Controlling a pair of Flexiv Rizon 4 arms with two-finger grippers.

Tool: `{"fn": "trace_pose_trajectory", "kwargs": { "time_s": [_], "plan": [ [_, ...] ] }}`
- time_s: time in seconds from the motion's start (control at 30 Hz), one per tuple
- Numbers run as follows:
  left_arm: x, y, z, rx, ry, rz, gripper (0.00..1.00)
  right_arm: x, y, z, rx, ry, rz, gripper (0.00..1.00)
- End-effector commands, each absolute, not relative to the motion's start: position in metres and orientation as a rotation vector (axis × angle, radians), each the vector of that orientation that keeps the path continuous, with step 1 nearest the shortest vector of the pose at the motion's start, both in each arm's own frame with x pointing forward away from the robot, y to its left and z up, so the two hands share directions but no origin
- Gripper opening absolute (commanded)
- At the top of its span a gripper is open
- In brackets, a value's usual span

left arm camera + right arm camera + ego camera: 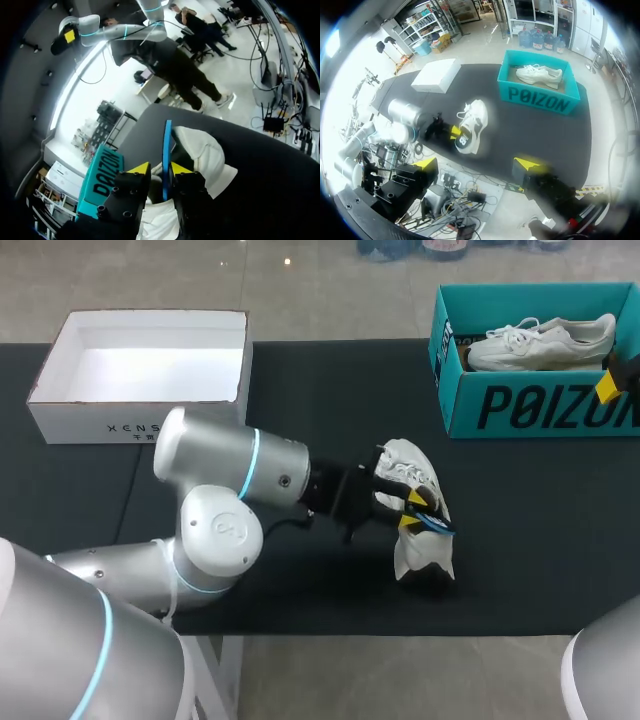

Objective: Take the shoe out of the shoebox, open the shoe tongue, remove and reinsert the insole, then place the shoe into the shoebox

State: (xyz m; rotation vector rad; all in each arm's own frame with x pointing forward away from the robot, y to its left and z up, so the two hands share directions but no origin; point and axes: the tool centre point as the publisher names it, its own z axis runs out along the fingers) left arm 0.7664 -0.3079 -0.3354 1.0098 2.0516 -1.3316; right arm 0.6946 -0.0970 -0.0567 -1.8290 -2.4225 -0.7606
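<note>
A white shoe (424,552) stands upright on the black table (300,390), in front of the teal shoebox (520,410). A second white shoe (540,342) rests inside that box. My left gripper (410,511) is at the shoe's opening. In the left wrist view a thin blue insole (167,142) stands on edge between its fingertips (140,168), sticking out of the shoe (202,155). The jaws are slightly apart, with a gap beside the insole. My right gripper (476,164) hangs high over the table's front, wide open and empty.
A white box lid (140,365) sits open side up at the far left of the table. The teal shoebox (540,92) stands at the far right. The black mat lies bare between lid and shoebox and on both sides of the shoe (472,125).
</note>
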Motion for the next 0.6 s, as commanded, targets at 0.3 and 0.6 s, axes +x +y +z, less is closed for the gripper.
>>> {"fn": "trace_pose_trajectory", "kwargs": {
  "time_s": [0.3,0.6],
  "plan": [
    [0.764,-0.311,-0.341,1.018,2.062,-1.346,0.08,0.697,-0.096,-0.056,-1.829,-2.421,-0.752,1.0],
    [0.782,-0.312,-0.344,1.094,2.07,-1.32,0.0,0.697,-0.096,-0.056,-1.829,-2.421,-0.752,1.0]
  ]
}}
